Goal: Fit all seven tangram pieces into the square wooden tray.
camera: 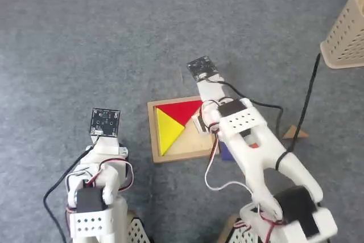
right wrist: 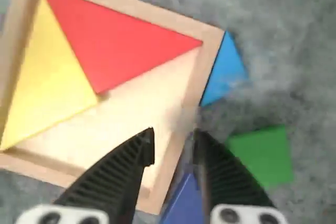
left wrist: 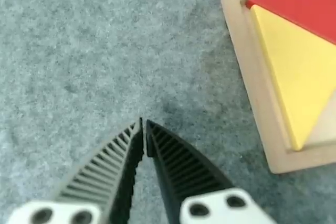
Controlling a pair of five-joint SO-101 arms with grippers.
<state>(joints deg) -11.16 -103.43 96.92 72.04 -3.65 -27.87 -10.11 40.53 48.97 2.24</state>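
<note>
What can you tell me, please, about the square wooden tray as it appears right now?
The square wooden tray is pale wood with a raised rim, lying flat and slightly turned on the grey carpet. Inside, a large red triangle and a large yellow triangle share an edge; the remaining floor is bare. A light blue triangle lies outside against its rim. The right end effector, open, hangs over that side of the rim.

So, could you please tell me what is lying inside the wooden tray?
Inside the wooden tray lie a red triangle and a yellow triangle, edge to edge; the remaining floor is bare wood. The right gripper covers one corner, which cannot be checked.
</note>
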